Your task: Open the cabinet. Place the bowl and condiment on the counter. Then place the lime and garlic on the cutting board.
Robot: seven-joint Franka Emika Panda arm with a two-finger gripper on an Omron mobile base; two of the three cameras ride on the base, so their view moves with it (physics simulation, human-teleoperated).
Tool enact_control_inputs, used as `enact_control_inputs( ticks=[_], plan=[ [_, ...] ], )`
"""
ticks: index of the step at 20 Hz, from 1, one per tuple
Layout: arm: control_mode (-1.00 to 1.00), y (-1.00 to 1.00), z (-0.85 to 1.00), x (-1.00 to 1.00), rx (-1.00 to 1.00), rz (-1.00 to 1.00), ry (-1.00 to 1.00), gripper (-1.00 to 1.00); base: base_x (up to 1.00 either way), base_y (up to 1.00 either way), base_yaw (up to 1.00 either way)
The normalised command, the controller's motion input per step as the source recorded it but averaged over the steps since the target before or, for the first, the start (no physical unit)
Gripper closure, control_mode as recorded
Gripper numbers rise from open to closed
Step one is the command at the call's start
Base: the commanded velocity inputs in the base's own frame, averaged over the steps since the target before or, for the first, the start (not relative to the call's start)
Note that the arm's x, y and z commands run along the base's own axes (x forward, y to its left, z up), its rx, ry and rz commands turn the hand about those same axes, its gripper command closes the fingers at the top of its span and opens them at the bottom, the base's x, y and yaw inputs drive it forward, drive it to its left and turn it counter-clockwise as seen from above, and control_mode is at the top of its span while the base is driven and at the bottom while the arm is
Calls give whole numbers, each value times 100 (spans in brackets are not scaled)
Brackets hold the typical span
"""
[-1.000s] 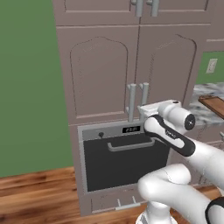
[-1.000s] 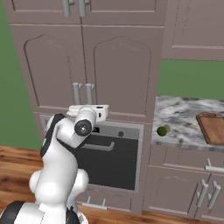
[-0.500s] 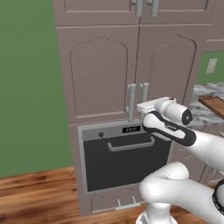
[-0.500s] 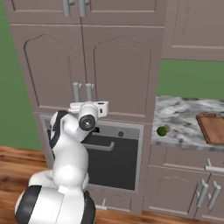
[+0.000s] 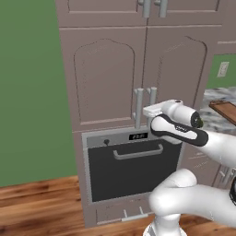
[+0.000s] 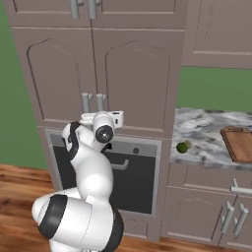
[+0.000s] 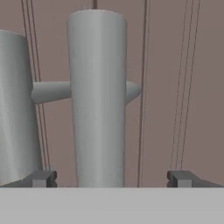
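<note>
The tall taupe cabinet (image 5: 177,78) (image 6: 138,78) stands with both arched doors shut. My gripper (image 7: 112,178) (image 5: 154,110) is open right at its grey bar handles. In the hand view the nearer handle (image 7: 97,100) stands between my two fingertips, untouched, and the second handle (image 7: 15,105) is off to the left. The lime (image 6: 183,147) lies on the marble counter (image 6: 209,135) near its left edge. The cutting board (image 6: 238,143) (image 5: 226,109) rests further right. The bowl and condiment are out of view.
A built-in oven (image 5: 133,170) with a curved handle (image 6: 120,165) sits directly below the cabinet doors, under my arm. More cabinet doors (image 5: 147,9) run above. Taupe drawers and doors (image 6: 216,206) sit beneath the counter. Wooden floor (image 5: 41,207) lies to the left.
My hand has risen slightly and closed in on the cabinet's handles, with the arm's elbow swinging around. The jaws stayed open and the doors stayed shut.
</note>
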Motion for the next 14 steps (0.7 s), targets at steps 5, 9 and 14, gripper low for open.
enact_control_inputs(
  ticks=[5, 9, 14],
  plan=[
    [-100, 0, -5, 19, 0, 4, 0, 100, 0, 0, 0],
    [-100, 6, -5, 13, 0, 2, 0, 100, 0, 0, 0],
    [-100, 8, -3, 0, 0, 0, 0, 100, 0, 0, 0]
  ],
)
